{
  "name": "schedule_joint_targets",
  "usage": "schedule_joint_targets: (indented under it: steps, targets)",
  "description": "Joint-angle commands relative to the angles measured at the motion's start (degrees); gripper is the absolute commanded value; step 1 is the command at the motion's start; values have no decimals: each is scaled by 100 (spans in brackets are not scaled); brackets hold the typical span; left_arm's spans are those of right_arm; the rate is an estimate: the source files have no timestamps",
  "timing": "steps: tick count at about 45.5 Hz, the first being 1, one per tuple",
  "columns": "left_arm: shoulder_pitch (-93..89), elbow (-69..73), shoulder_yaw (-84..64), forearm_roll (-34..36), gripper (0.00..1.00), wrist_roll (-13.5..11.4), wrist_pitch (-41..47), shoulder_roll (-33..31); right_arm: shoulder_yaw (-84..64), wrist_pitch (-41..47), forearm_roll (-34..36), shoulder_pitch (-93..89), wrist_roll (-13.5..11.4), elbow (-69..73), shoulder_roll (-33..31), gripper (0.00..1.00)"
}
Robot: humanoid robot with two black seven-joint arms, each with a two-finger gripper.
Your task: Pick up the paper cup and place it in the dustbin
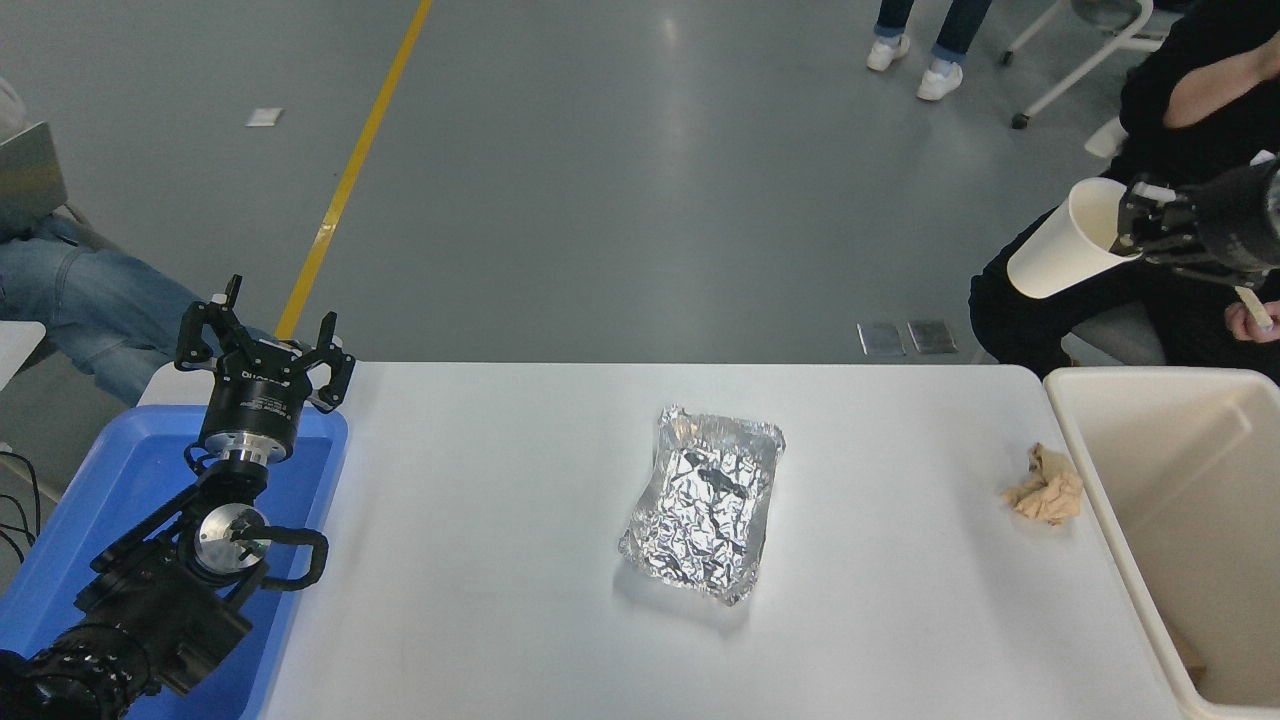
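The left arm (170,590) is showing matte black housings, a polished silver disc at one joint, a silver ring beneath a black cylindrical wrist, and a looping black cable. The left gripper (265,345) is black, with small white tips on its jaws.

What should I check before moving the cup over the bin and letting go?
1. Grip: right gripper shut on the paper cup at its rim: ok.
2. Cup clear of the table: ok, held high, tilted.
3. Cup above the dustbin: not ok, it appears short of the opening, toward the far left corner.
4. Bin opening free: ok, apart from something small at the bottom.
5. Seated person's hand near the path: cannot tell the clearance.
6. Left gripper parked over the blue tray: ok.
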Motion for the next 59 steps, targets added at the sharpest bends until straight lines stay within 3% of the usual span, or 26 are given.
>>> schedule_joint_targets:
  steps: [1, 10, 16, 25, 32, 45, 59]
  targets:
    - [0, 0, 0, 0, 99, 3, 0, 0, -57, 182, -128, 449, -11, 40, -202, 0]
    - [0, 0, 0, 0, 99, 3, 0, 0, -30, -161, -137, -235, -20, -469, -167, 0]
    - [0, 0, 0, 0, 99, -6, 0, 0, 93, -433, -14, -1280, -20, -1601, -132, 0]
    - [0, 0, 0, 0, 99, 3, 0, 0, 707, -521, 1005, -3486, -20, -3623, -61, 0]
    - [0, 0, 0, 0, 99, -6, 0, 0, 1322, -1171, 1419, -4990, -20, -4643, 360, 0]
    - [0, 0, 0, 0, 99, -6, 0, 0, 2957, -2182, 1454, -6722, -38, -4873, 694, 0]
    - [0, 0, 0, 0, 99, -6, 0, 0, 3582, -2657, 1463, -7698, -29, -4882, 1196, 0]
